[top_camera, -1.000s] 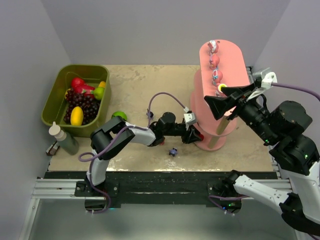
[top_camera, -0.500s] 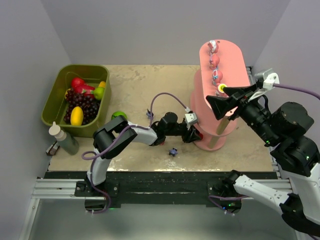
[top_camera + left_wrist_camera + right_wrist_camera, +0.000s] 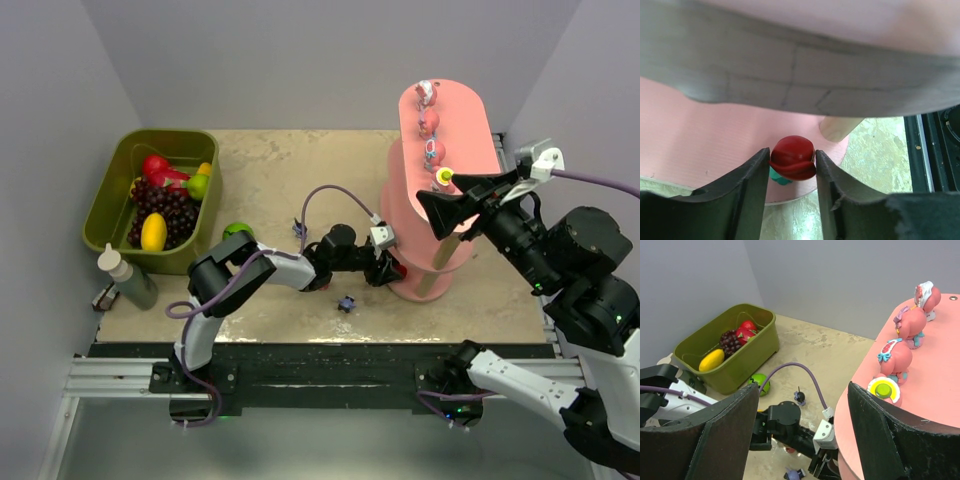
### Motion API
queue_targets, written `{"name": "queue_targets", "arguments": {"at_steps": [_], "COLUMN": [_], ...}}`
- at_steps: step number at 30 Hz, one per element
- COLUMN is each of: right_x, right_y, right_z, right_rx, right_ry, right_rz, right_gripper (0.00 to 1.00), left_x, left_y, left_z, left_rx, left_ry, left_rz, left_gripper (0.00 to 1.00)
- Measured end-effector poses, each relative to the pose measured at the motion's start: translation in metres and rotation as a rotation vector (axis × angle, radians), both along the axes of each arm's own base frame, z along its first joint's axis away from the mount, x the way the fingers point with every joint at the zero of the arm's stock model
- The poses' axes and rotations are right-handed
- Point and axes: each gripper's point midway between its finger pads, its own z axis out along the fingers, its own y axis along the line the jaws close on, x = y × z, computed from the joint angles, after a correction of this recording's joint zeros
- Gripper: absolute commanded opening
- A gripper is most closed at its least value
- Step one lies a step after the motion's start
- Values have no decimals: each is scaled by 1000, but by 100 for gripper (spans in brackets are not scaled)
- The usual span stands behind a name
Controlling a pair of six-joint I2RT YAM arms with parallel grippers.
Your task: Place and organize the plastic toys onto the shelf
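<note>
The pink shelf (image 3: 462,112) stands at the right. On its top board is a row of three pink toys (image 3: 429,122) and a yellow-green one (image 3: 443,177). My left gripper (image 3: 388,268) reaches under the middle board and is opening round a red toy (image 3: 792,156), which rests on the bottom board (image 3: 700,140) near a tan post (image 3: 837,127). My right gripper (image 3: 452,200) hovers open and empty at the top board's near end, beside the yellow-green toy (image 3: 883,389). Two dark purple toys (image 3: 346,303) (image 3: 299,228) lie on the table.
An olive-green bin (image 3: 115,215) with grapes, a lemon and red fruit sits at the left. A green ball (image 3: 238,231) lies beside it, and a capped bottle (image 3: 125,275) stands at the near left. The left arm's purple cable (image 3: 330,192) loops above the table.
My right gripper has drifted slightly right along the shelf top. My left gripper stays at the bottom board, with its fingers a touch wider round the red toy.
</note>
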Motion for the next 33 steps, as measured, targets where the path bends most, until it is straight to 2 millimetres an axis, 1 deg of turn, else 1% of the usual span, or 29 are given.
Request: {"name": "queue_targets", "arguments": {"at_steps": [4, 6, 14, 17, 20, 24, 27, 29, 31, 32, 33], "right_x": [-4, -5, -7, -7, -6, -8, -12, -14, -17, -18, -19], "right_y": [-5, -7, -8, -8, -6, -1, 4, 7, 10, 11, 12], "right_z": [3, 4, 4, 3, 1, 1, 7, 11, 17, 20, 23], "right_rx": [7, 12, 12, 12, 8, 10, 22, 34, 49, 55, 60], "right_ry": [-11, -16, -17, -15, -9, -11, -28, -43, -65, -74, -91], "right_rz": [-8, -9, -9, -8, -6, 25, 59, 83, 104, 111, 124], "right_gripper": [75, 75, 76, 76, 75, 75, 75, 75, 75, 75, 75], "left_x": [0, 0, -1, -4, -9, -17, -21, -20, -17, -15, -12], "left_y": [0, 0, 2, 8, 19, 38, 52, 61, 71, 77, 85], "left_z": [-4, -5, -4, -6, -4, 13, 37, 56, 77, 86, 95], "left_rx": [7, 9, -1, 8, 16, 3, -30, -53, -75, -84, -89], "left_ry": [4, 5, -3, 2, 4, -9, -26, -36, -43, -44, -45], "left_rz": [-1, -1, 2, 11, 26, 62, 102, 144, 203, 242, 281], "left_gripper": [66, 68, 73, 74, 75, 76, 79, 84, 96, 100, 100]}}
